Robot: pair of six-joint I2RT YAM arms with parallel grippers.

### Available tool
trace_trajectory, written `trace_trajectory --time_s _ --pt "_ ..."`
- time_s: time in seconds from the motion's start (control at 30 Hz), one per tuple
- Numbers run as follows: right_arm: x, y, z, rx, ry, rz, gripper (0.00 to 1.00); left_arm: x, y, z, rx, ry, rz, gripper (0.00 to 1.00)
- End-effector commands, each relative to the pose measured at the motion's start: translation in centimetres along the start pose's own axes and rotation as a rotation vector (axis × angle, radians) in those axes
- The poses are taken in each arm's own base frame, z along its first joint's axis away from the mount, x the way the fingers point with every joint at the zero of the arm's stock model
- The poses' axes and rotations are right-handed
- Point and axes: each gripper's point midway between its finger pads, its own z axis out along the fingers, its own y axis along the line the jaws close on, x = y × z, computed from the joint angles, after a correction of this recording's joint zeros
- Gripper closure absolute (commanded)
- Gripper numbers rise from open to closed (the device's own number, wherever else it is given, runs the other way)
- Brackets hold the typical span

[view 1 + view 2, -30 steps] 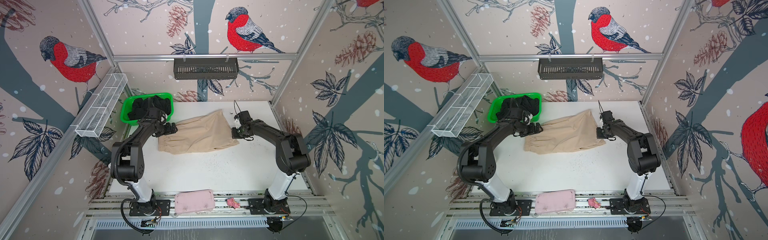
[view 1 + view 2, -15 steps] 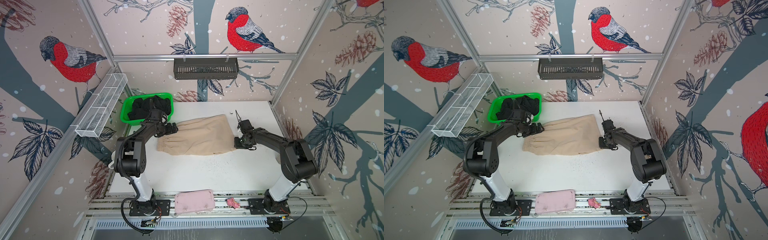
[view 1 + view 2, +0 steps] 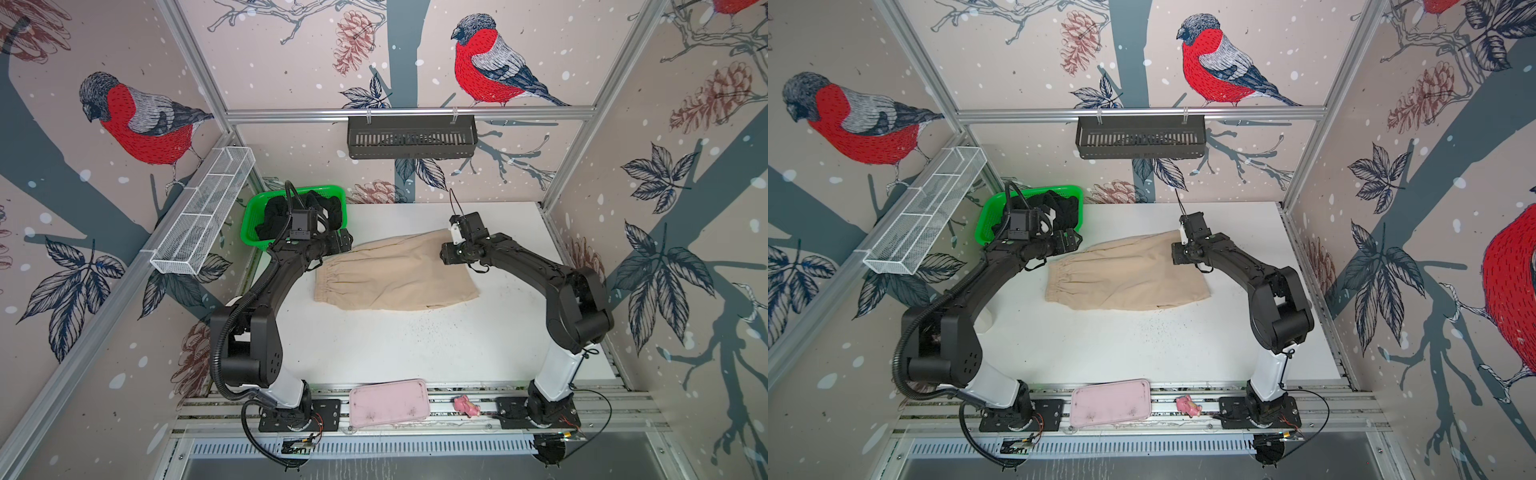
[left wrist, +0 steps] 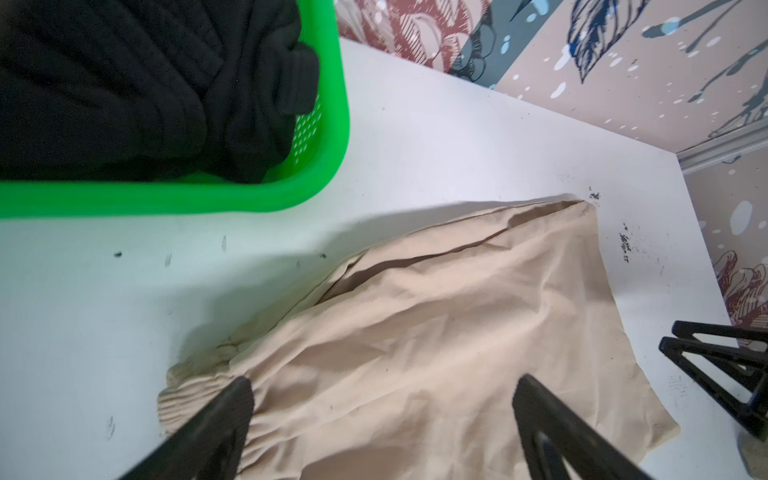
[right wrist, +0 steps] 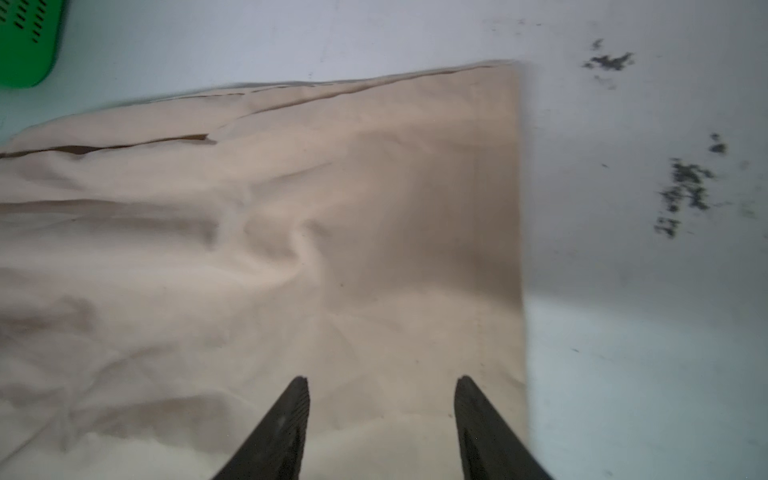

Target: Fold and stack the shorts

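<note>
On the table (image 3: 415, 353) the tan shorts (image 3: 395, 274) lie flat, the black shorts (image 3: 286, 212) heaped in the basket (image 3: 249, 224). My left gripper (image 4: 382, 419) and right gripper (image 5: 380, 411) both hover spread, empty. Soft, light cloth, I judge; I'd pinch the waistband and hem corners.

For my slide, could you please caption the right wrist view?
Open right gripper poised over the beige shorts on the white table.

Beige cloth shorts (image 3: 1125, 274): flat, mid white table (image 3: 1142, 349). Black cloth shorts (image 3: 1059, 212): inside green plastic basket (image 3: 1034, 192), far-left table corner.
</note>
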Motion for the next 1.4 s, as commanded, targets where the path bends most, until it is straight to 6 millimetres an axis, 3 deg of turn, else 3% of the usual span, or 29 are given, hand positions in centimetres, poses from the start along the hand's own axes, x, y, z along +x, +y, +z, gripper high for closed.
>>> trace_trajectory --time_s 0.0,0.17,0.4,0.53,0.63,0.8,1.0,1.1,1.2,1.3,1.37 --pt "-0.3 2.8 1.3 -0.108 -0.016 0.022 0.43 1.3 -0.9 1.1 0.093 0.043 -0.033 0.03" --pt "3.2 4.8 3.1 -0.139 0.061 0.016 0.45 2.7 -0.4 3.7 0.123 0.035 -0.035 0.03" --pt "8.2 4.2 2.9 -0.095 0.120 0.075 0.46 4.4 2.4 6.1 0.023 0.043 -0.043 0.03" --pt "10.5 3.7 2.9 -0.081 0.144 0.104 0.46 6.2 3.7 7.0 -0.010 0.074 -0.054 0.03" --pt "11.5 3.0 2.9 -0.053 0.162 0.110 0.44 8.6 4.3 7.7 -0.005 0.114 -0.078 0.03" --pt "12.0 -0.3 2.4 0.011 0.170 0.156 0.44 9.9 1.8 8.1 0.054 0.141 -0.065 0.03" --pt "13.2 -7.2 0.9 0.135 0.211 0.224 0.41 11.5 -4.5 8.0 0.141 0.177 -0.007 0.03" --pt "11.7 -9.7 -0.9 0.174 0.163 0.233 0.41 10.8 -7.0 7.0 0.121 0.157 0.043 0.03" --pt "7.8 -9.4 -3.0 0.166 0.052 0.170 0.37 6.4 -8.1 3.9 0.091 0.048 0.023 0.03" --pt "3.9 -6.3 -4.7 0.108 -0.046 0.049 0.33 2.0 -6.9 -0.1 0.011 -0.056 -0.018 0.02" --pt "1.8 -2.9 -5.6 0.080 -0.100 -0.070 0.30 -0.2 -5.1 -2.4 -0.036 -0.114 -0.035 0.02"
